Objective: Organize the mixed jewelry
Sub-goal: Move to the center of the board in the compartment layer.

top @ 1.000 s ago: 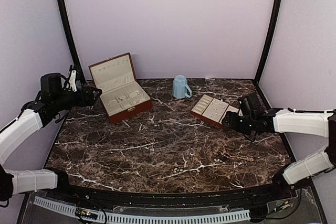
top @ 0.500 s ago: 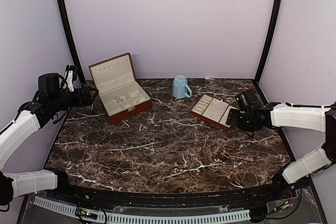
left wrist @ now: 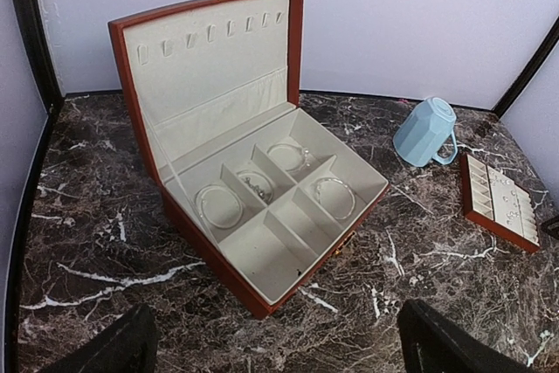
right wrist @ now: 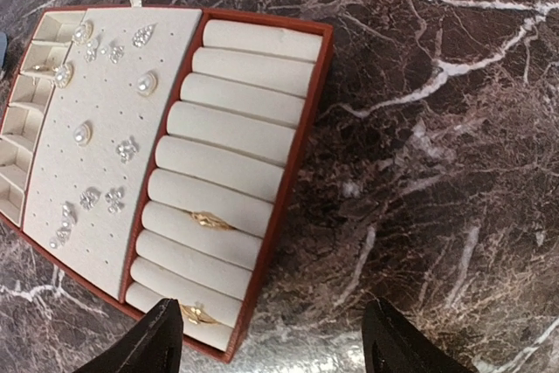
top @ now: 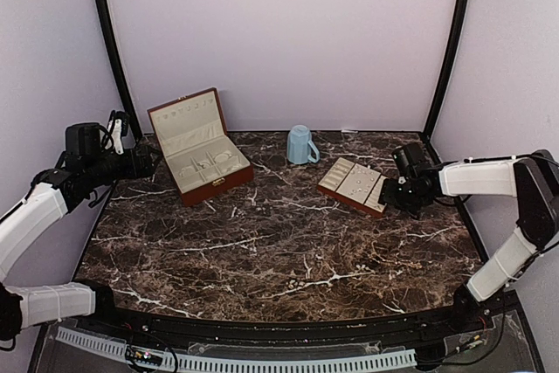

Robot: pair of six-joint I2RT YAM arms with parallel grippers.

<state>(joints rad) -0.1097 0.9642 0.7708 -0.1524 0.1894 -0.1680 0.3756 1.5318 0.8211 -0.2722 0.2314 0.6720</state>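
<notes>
The mixed jewelry shows as several pale studs (right wrist: pixel 145 84) on the perforated pad of the flat cream tray (right wrist: pixel 308 112), with two gold rings (right wrist: pixel 210 218) in its rolls. My right gripper (right wrist: pixel 271 351) hovers open over the tray's near right corner (top: pixel 355 185), its jaws empty. The reddish-brown box (left wrist: pixel 253 172) stands open at the back left (top: pixel 199 150), with thin bracelets (left wrist: pixel 218 205) in its compartments. My left gripper (left wrist: pixel 275 355) (top: pixel 144 162) is open and empty, left of the box.
A light blue mug (top: pixel 300 145) stands at the back centre, between box and tray. The dark marble table (top: pixel 279 251) is ringed by pale walls and two black corner posts (top: pixel 447 50).
The right arm has swung back and its gripper has closed in on the tray's right end. The left gripper has drawn back slightly to the left. Both stay open.
</notes>
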